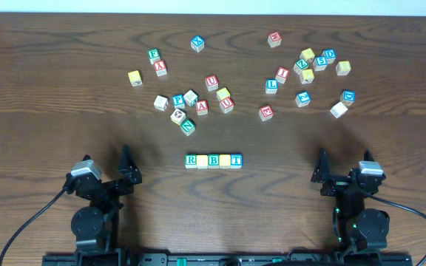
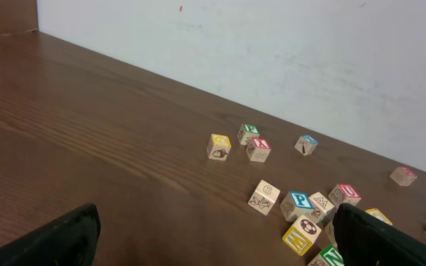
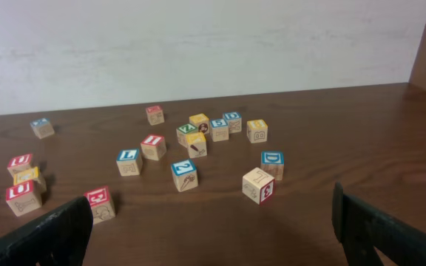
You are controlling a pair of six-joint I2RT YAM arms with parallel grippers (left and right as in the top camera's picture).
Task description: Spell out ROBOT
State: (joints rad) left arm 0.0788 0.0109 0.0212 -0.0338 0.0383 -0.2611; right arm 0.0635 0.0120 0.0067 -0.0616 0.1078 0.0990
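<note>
raised above the table at the near left, the left gripper (image 2: 213, 222) has its fingers (image 2: 61, 240) spread as wide as they go, with only bare table (image 2: 87, 133) between them. beyond it lies a loose scatter of cubes, among them a red u cube (image 1: 211, 80) and a red a cube (image 1: 202, 106). between the two arms, towards the near edge, a straight row stands side by side and touching: green r cube (image 1: 191, 159), yellow-faced cube (image 1: 203, 160), green b cube (image 1: 214, 159), second yellow-faced cube (image 1: 225, 159), blue t cube (image 1: 236, 159). the yellow faces' letters are too small to read. further right, another scatter includes a blue l cube (image 1: 271, 85). the right gripper (image 3: 211, 203) sits at the near right, fingers (image 3: 379, 236) equally wide, holding nothing, well apart from the row.
</note>
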